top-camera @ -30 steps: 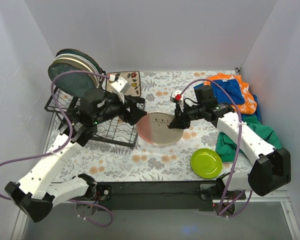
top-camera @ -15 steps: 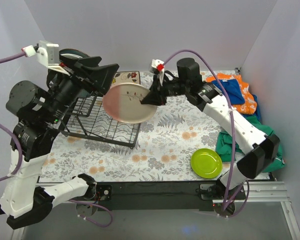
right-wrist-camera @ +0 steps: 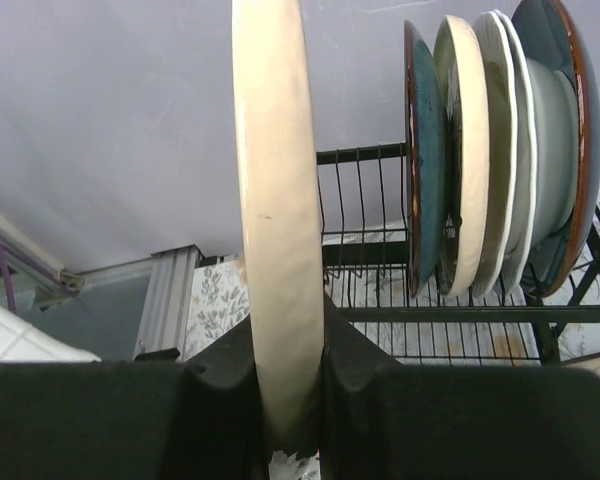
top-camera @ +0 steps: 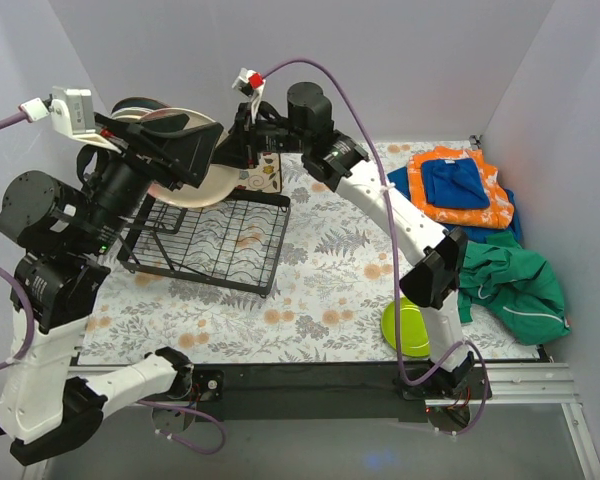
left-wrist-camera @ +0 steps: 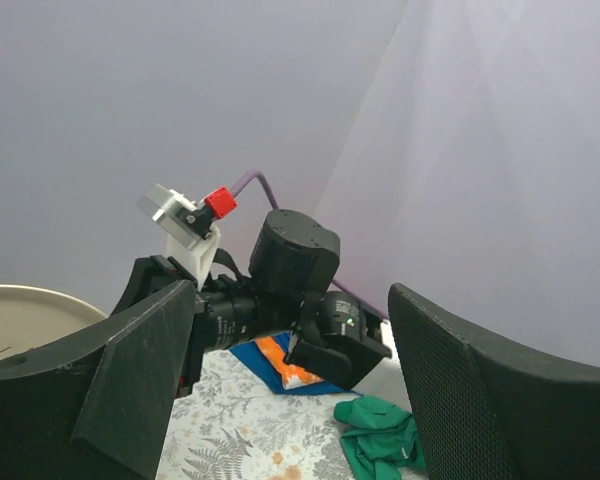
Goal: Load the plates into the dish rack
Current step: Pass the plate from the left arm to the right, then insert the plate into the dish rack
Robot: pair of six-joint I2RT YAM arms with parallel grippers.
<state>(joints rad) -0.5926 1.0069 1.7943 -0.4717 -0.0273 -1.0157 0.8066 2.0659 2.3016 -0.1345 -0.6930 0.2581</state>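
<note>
Right wrist view: right gripper (right-wrist-camera: 288, 400) clamped on rim of cream plate (right-wrist-camera: 275, 200). Plate upright, edge-on, held over near side of dish rack (right-wrist-camera: 460, 312). Several plates (right-wrist-camera: 460, 160) stand packed together in rack. Left gripper (left-wrist-camera: 290, 395) wide, empty, raised. Green plate (top-camera: 408, 335) flat on desk (top-camera: 320, 290), partly behind right arm (top-camera: 420, 235).

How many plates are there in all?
7. Five plates stand packed together in the rack, a sixth plate is held upright in the right end effector, and a green plate lies on the table. Tight packing could hide another.
</note>
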